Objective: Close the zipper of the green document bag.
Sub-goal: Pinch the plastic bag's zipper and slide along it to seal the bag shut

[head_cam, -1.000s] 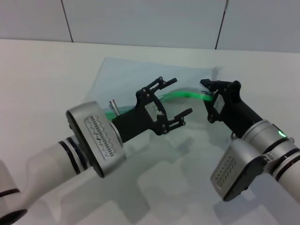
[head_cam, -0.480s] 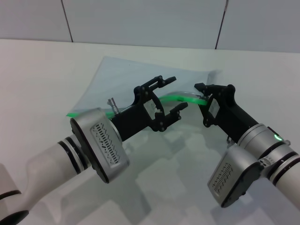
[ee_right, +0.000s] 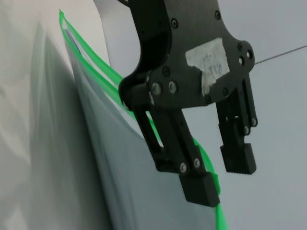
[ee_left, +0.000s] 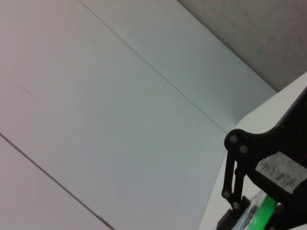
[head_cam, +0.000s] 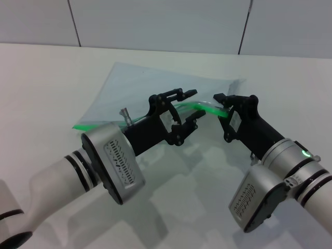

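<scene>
The green document bag (head_cam: 140, 88) is partly lifted off the white table, a pale translucent sheet. Its zipper (head_cam: 207, 108), a bright green strip, arcs up off the table at the near right corner. My right gripper (head_cam: 222, 110) is shut on that raised end of the bag. My left gripper (head_cam: 196, 102) is open just left of it, with one finger on each side of the strip. The right wrist view shows the left gripper (ee_right: 219, 178) with a clear gap between its pads and the zipper (ee_right: 103, 72) running past them. I cannot make out the slider.
The white table (head_cam: 46, 78) stretches around the bag on all sides. A panelled wall (head_cam: 155, 21) stands behind it. Both forearms cross the near part of the table.
The left gripper has barely moved, and its fingers have narrowed. The right gripper has moved left and slightly down, pulling the bag leftward.
</scene>
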You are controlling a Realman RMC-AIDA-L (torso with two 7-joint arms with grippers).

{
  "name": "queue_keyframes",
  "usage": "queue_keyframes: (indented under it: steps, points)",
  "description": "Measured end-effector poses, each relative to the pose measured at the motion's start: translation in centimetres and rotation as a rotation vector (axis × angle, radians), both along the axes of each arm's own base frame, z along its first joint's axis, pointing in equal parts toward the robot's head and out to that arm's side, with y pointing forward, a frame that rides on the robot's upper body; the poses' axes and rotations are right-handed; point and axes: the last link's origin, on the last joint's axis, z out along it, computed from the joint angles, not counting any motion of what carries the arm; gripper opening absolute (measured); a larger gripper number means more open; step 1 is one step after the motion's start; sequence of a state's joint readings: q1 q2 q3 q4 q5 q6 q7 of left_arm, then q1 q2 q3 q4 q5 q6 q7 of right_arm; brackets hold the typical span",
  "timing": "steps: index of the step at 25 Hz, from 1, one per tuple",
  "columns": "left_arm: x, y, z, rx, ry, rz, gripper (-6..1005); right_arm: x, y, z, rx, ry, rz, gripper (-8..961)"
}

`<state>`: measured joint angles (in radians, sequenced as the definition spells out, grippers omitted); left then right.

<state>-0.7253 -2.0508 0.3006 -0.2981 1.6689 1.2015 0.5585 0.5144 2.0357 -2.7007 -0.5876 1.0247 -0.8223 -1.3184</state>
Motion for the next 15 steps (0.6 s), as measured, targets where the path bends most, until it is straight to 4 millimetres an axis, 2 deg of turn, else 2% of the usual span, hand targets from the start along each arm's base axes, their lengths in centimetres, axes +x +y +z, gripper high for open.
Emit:
queue_keyframes:
  steps: [4,15]
  points:
    - [0.0,0.08,-0.02,0.006,0.013,-0.006,436,-0.01,-0.09,-0.09,-0.005,-0.003,0.004,46]
    - [0.06,0.36,-0.24,-0.004,0.042,-0.013,373,-0.07,-0.12,-0.15,-0.008,-0.005,0.007,46]
